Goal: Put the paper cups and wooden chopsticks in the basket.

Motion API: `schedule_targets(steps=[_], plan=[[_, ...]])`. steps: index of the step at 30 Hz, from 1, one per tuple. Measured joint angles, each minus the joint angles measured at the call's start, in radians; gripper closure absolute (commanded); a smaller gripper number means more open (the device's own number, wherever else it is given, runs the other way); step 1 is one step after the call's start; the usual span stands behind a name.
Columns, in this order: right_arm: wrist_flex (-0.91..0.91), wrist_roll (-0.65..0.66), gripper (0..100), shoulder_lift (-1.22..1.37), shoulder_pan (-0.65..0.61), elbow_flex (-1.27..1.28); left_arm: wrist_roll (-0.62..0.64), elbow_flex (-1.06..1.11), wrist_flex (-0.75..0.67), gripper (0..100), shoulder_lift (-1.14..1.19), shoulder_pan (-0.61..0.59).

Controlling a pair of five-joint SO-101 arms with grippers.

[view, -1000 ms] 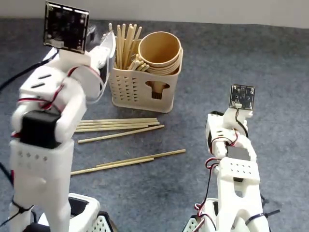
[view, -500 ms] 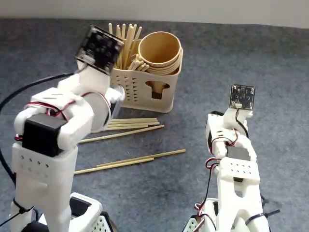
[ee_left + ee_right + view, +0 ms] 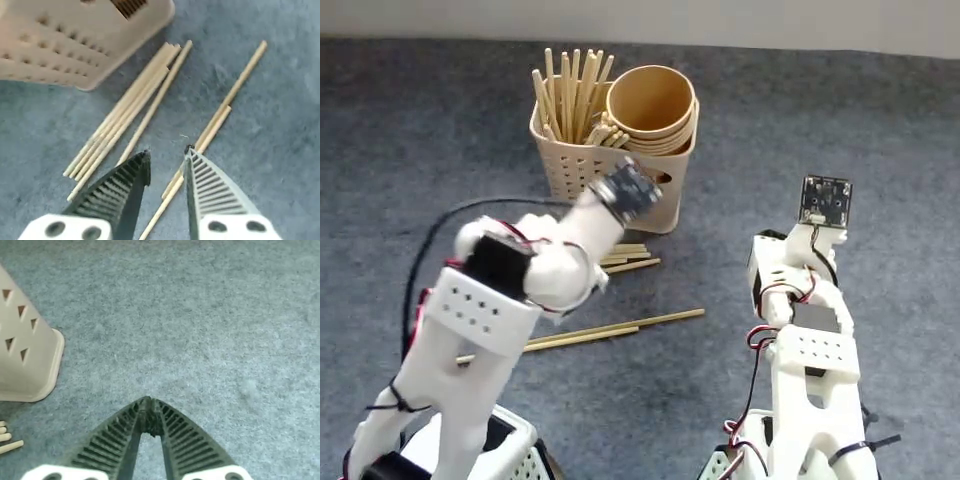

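A beige slotted basket [image 3: 620,180] stands at the back of the table. It holds stacked paper cups [image 3: 652,100] and a bunch of upright wooden chopsticks [image 3: 570,90]. More chopsticks lie loose on the grey cloth: a bundle [image 3: 130,110] beside the basket [image 3: 75,40] and a long pair [image 3: 620,325] nearer the front. My left gripper [image 3: 167,152] hangs open well above the cloth between the bundle and the pair [image 3: 225,110], holding nothing. My right gripper [image 3: 148,407] is shut and empty over bare cloth, right of the basket's corner [image 3: 25,355].
The left arm [image 3: 520,280] bends over the loose chopsticks and hides part of them. The right arm [image 3: 805,300] stands folded at the right. Grey cloth [image 3: 840,120] lies open to the right of the basket.
The left arm has swung down from beside the basket's top to over the loose chopsticks. The right arm has not moved.
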Motion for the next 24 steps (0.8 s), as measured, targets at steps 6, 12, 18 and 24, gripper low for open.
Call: schedule_targets(steps=[6,12,18,24], plan=[[0.0,0.0,98.8,0.0,0.0,0.0,-0.031,0.201,-0.133,83,0.002,0.026],[0.0,0.0,98.8,0.0,0.0,0.0,-0.049,0.37,-0.299,81,0.002,0.029],[0.0,0.0,98.8,0.0,0.0,0.0,-0.169,0.44,-0.333,81,0.002,0.028],[0.0,0.0,98.8,0.0,0.0,0.0,-0.178,0.453,-0.371,85,0.025,0.026]])
